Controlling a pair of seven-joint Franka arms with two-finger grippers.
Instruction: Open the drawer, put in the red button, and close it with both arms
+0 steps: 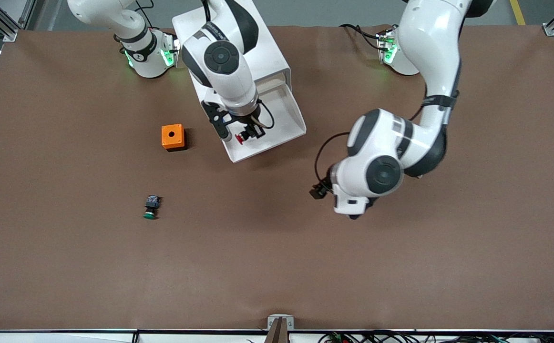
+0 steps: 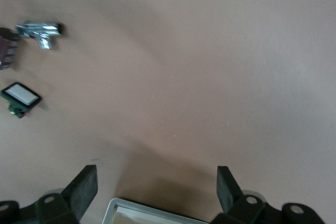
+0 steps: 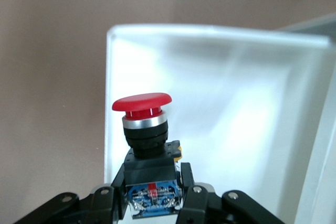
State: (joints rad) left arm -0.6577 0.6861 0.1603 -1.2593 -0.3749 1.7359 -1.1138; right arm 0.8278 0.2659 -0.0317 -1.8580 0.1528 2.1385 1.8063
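Observation:
The white drawer (image 1: 289, 119) stands pulled out of its white cabinet (image 1: 258, 52), toward the front camera. My right gripper (image 1: 244, 133) hangs over the drawer's front part, shut on the red button (image 1: 240, 138). In the right wrist view the gripper (image 3: 152, 184) clamps the button's dark blue-black body, and the red cap (image 3: 143, 103) points out over the drawer's white floor (image 3: 236, 103). My left gripper (image 1: 353, 215) is mostly hidden under its wrist, over bare table toward the left arm's end. In the left wrist view it (image 2: 156, 182) is open and empty, with a drawer corner (image 2: 126, 208) in sight.
An orange box (image 1: 172, 136) with a round hole sits beside the drawer, toward the right arm's end. A green-capped button (image 1: 151, 207) lies nearer the front camera than the box. A metal clamp (image 1: 280, 326) sits at the table's front edge.

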